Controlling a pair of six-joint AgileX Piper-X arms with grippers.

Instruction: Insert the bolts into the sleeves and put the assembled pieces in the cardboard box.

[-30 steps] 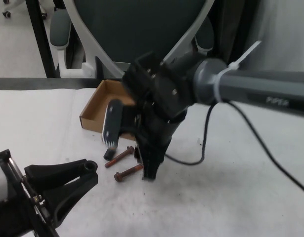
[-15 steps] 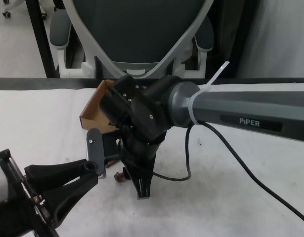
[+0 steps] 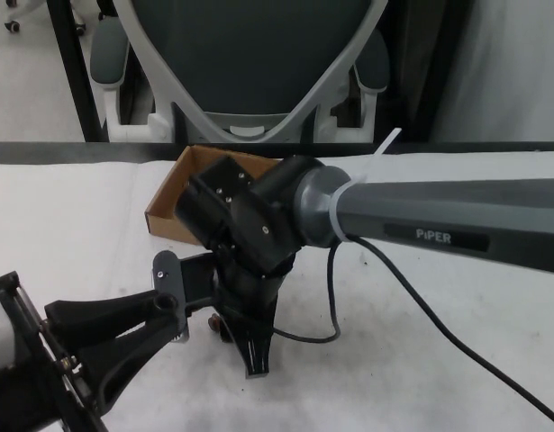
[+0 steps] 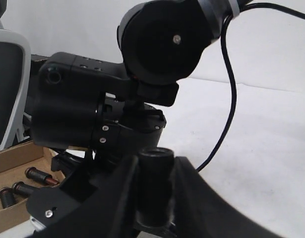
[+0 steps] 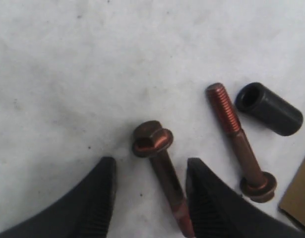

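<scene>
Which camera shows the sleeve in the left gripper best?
The left wrist view: the sleeve stands upright in the left gripper, its open end clear. The high view shows it as a dark knob at the tips; the right wrist view faces the bench.

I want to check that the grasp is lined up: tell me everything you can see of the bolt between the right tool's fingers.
The bolt looks like copper-brown metal, with a flanged hex head and a long shank whose end is cut off by the picture's edge. It lies flat on the white cloth, its shank in the gap of the open right tool and its head just past the black fingers. Whether either finger touches it cannot be told. A second bolt lies apart beside it, with a black sleeve beyond.
</scene>
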